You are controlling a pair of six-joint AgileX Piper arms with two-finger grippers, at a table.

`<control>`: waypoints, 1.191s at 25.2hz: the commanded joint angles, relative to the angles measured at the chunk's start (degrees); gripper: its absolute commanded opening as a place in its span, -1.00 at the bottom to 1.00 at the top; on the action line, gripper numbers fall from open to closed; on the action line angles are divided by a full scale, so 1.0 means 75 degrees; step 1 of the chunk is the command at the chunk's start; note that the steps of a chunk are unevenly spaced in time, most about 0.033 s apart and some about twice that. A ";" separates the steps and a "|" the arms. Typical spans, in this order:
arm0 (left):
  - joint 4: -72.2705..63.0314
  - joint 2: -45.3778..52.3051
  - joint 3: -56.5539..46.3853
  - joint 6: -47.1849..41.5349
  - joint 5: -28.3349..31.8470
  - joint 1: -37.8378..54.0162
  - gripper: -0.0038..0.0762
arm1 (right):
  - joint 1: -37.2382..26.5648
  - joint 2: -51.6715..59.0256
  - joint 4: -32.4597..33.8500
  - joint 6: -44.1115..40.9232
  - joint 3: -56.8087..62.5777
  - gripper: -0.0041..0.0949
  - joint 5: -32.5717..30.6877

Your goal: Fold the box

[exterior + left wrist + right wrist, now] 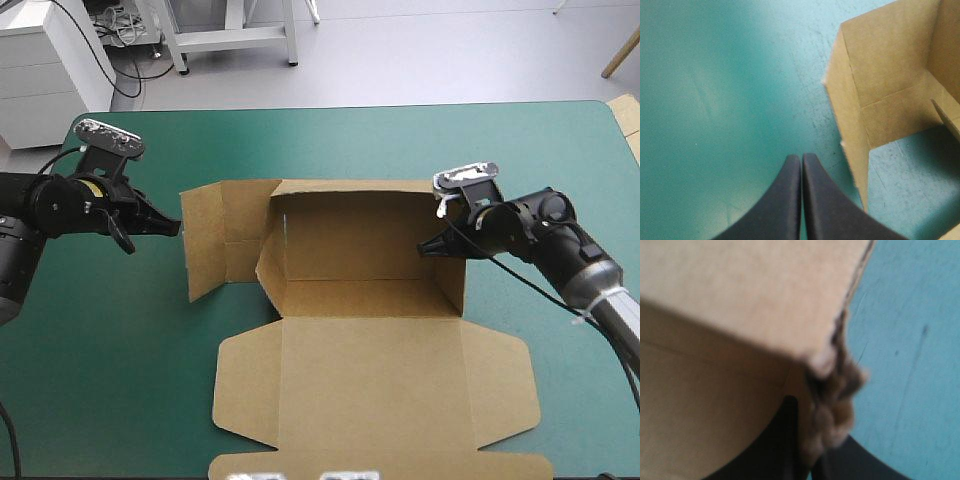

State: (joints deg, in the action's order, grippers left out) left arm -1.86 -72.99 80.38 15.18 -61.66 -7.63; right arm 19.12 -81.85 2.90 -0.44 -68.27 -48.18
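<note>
Box (370, 260) lies on the teal-green cover (110, 380) between the two grippers and is partly built. Its back wall and side walls are raised, and the lid (375, 385) lies flat on the near side.

On the left, the left gripper (172, 229) has its black fingers pressed together into one point and holds nothing. Just ahead of its tip and a little to one side stands the left flap (203, 245), upright and turned outward. As far as I can see, it does not touch the fingers.

On the other side, the right gripper (428, 246) is at the right wall (455, 290). In its wrist view the frayed board edge sits between the nearly closed fingers, so I judge that it pinches this wall and holds it upright.

The step in hand seems to be the folding of the right side. The next move calls for the left gripper to wait where it is, with the flap still turned outward, while the right one opens and lets go of the box.

Between tip and flap there is only bare cover. The slanted inner panel (270, 250) behind the flap may meet it when it is later swung inward. A pale strip (628, 118) beyond the right arm, perhaps more board, is well apart.
</note>
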 commanded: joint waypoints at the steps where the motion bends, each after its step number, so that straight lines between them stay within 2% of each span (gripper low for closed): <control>1: -0.0092 0.0318 0.0166 -0.0049 0.0352 0.0015 -0.92 | 0.0008 -0.0696 0.0385 0.0305 -0.0533 -0.96 0.0483; 2: -0.0106 0.0318 0.0166 -0.0049 0.0335 0.0015 -0.92 | -0.0003 -0.0868 0.0406 0.0305 -0.0773 -0.93 0.0465; 4: -0.0116 0.0318 0.0166 -0.0049 0.0335 0.0015 -0.92 | -0.0120 -0.1301 0.0311 0.0305 -0.1236 -0.69 0.0417; 5: -0.0116 0.0318 0.0166 -0.0049 0.0335 0.0015 -0.92 | -0.0207 -0.1510 0.0261 0.0339 -0.1451 -0.39 0.0417; 6: -0.0116 0.0318 0.0166 -0.0049 0.0335 0.0015 -0.92 | -0.0279 -0.1596 0.0261 0.0339 -0.1534 -0.25 0.0417; 7: -0.0116 0.0318 0.0166 -0.0049 0.0364 0.0015 -0.92 | -0.0406 -0.1713 0.0186 0.0460 -0.1718 0.08 0.0417; 8: -0.0116 0.0318 0.0166 -0.0049 0.0379 0.0015 -0.92 | -0.0505 -0.1729 0.0086 0.0601 -0.1845 0.28 0.0417; 9: -0.0116 0.0318 0.0166 -0.0049 0.0415 0.0015 -0.92 | -0.0615 -0.1712 -0.0042 0.0630 -0.1990 0.37 0.0372; 16: -0.0116 0.0318 0.0166 -0.0077 0.0640 0.0015 -0.92 | -0.0809 -0.1352 -0.0432 0.1101 -0.3039 0.40 -0.0461; 23: -0.0116 0.0303 0.0128 -0.0077 0.0656 0.0015 -0.92 | -0.0809 -0.0731 -0.0445 0.1258 -0.3929 0.40 -0.1370; 28: -0.0116 0.0303 0.0128 -0.0077 0.0656 0.0015 -0.92 | -0.0809 -0.0328 -0.0445 0.1513 -0.4459 0.40 -0.2448; 30: -0.0116 0.0303 0.0128 -0.0077 0.0642 0.0015 -0.92 | -0.0809 -0.0166 -0.0445 0.1580 -0.4493 0.40 -0.2494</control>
State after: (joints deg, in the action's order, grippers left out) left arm -1.86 -72.33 79.96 15.18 -59.83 -7.63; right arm 13.40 -86.69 -0.30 10.15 -99.61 -67.13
